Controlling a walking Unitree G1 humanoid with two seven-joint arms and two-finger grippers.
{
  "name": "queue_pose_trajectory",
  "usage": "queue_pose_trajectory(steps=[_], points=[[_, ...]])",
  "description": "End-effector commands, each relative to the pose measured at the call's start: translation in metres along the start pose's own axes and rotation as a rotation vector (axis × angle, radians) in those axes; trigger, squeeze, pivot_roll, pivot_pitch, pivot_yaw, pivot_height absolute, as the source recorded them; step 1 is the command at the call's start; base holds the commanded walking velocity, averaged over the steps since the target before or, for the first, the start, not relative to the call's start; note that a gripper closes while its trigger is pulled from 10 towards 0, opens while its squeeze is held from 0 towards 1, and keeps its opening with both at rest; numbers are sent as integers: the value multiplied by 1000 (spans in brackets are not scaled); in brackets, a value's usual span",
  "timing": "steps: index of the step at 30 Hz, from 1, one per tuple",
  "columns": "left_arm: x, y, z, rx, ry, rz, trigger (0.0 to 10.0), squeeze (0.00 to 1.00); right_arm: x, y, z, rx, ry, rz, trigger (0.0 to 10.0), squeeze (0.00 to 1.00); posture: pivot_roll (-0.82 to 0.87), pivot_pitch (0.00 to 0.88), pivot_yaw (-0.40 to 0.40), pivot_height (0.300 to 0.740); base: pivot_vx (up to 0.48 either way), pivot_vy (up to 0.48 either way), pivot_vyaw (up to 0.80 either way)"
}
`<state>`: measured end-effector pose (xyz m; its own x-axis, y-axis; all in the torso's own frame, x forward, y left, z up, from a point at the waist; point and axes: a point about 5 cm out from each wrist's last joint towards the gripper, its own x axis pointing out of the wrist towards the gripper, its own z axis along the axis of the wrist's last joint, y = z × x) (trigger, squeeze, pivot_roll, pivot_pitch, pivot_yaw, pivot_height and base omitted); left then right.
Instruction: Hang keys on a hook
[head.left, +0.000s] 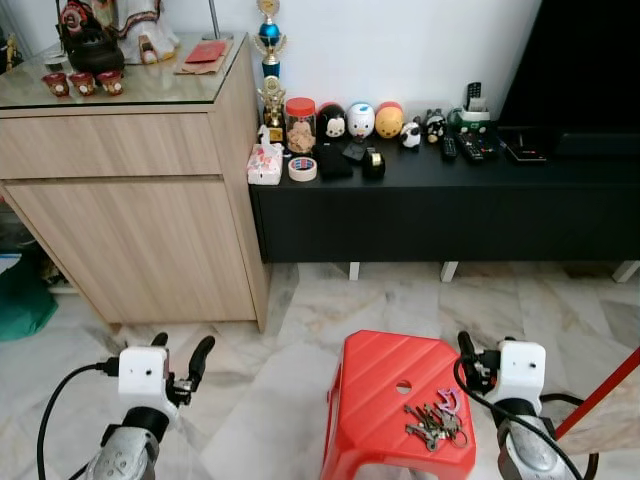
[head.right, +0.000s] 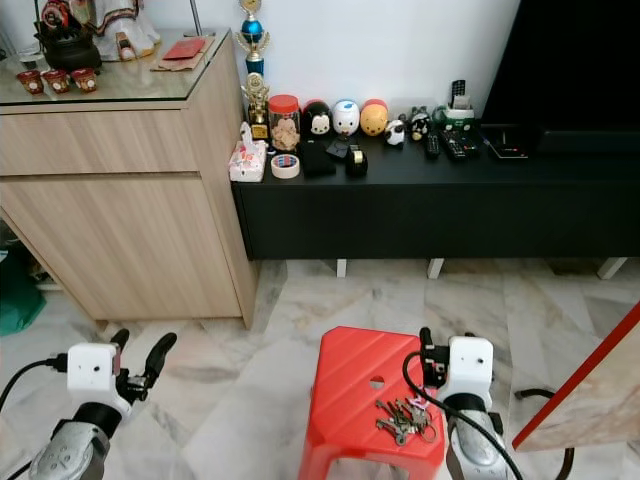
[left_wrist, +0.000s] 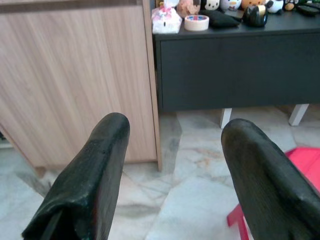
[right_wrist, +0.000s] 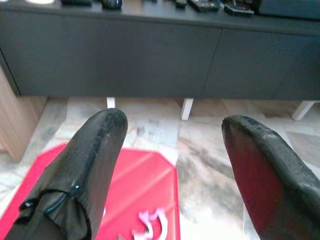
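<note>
**Metal keys on a red stool, both grippers spread**

Metal keys (head.left: 432, 422) lie in a loose bunch on the near right part of a red stool (head.left: 385, 385), fanned out flat, with a pink hooked clip (right_wrist: 152, 223) at the edge of the bunch. The stool's top is ribbed plastic with a small round hole near its middle.

Just right of the stool, the right gripper (right_wrist: 172, 165) hangs above its edge, fingers apart and holding nothing; the keys lie just beside it, below and to its left. The left gripper (left_wrist: 172, 170) is well to the left of the stool, over bare floor (head.left: 300, 310), fingers likewise spread and empty.

The floor is pale marble tile with grey veins. Behind the stool a low black cabinet (head.left: 440, 210) runs along a white wall; its top carries a roll of tape (head.left: 302, 168), a tissue pack (head.left: 265, 163), a red-lidded jar (head.left: 300, 124), round toy figures, remotes and a trophy (head.left: 270, 60). To its left stands a taller wooden sideboard (head.left: 130, 200) with a glass top bearing small cups and ornaments. A red bar (head.left: 600, 392) slants in at the right edge.
</note>
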<state>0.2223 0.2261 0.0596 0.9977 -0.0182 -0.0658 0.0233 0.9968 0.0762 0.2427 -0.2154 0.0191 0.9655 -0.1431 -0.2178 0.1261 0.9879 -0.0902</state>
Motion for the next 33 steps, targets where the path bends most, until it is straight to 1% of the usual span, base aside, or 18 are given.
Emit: queue_pose_trajectory(steps=[1, 8, 23, 26, 30, 31, 33], points=[[0, -2, 2, 14, -5, -6, 10000, 0, -1, -1, -5, -5, 31, 7, 10000, 0, 35, 0, -17, 642, 0, 0, 0], [-3, -2, 2, 21, 2, -5, 10000, 0, 0, 0, -7, 1, 52, 48, 10000, 0, 43, 0, -20, 642, 0, 0, 0], [-4, -3, 2, 23, 12, -6, 10000, 0, 1, 2, -8, 4, 65, 65, 10000, 0, 46, 0, -14, 642, 0, 0, 0], [-5, -3, 2, 23, 16, -6, 10000, 0, 2, 2, -12, -2, 105, 62, 10000, 0, 44, 0, -13, 642, 0, 0, 0], [-6, -4, 1, 24, 21, -10, 10000, 0, 2, 4, -12, -12, 111, 77, 10000, 0, 41, 0, -11, 617, 0, 0, 0], [-6, -4, 1, 24, 22, -10, 10000, 0, 1, 5, -9, 1, 72, 85, 10000, 0, 42, 0, -12, 612, 0, 0, 0], [-6, -5, 1, 22, 22, -11, 10000, 0, 0, 5, -8, 9, 64, 85, 10000, 0, 42, 0, -12, 612, 0, 0, 0]])
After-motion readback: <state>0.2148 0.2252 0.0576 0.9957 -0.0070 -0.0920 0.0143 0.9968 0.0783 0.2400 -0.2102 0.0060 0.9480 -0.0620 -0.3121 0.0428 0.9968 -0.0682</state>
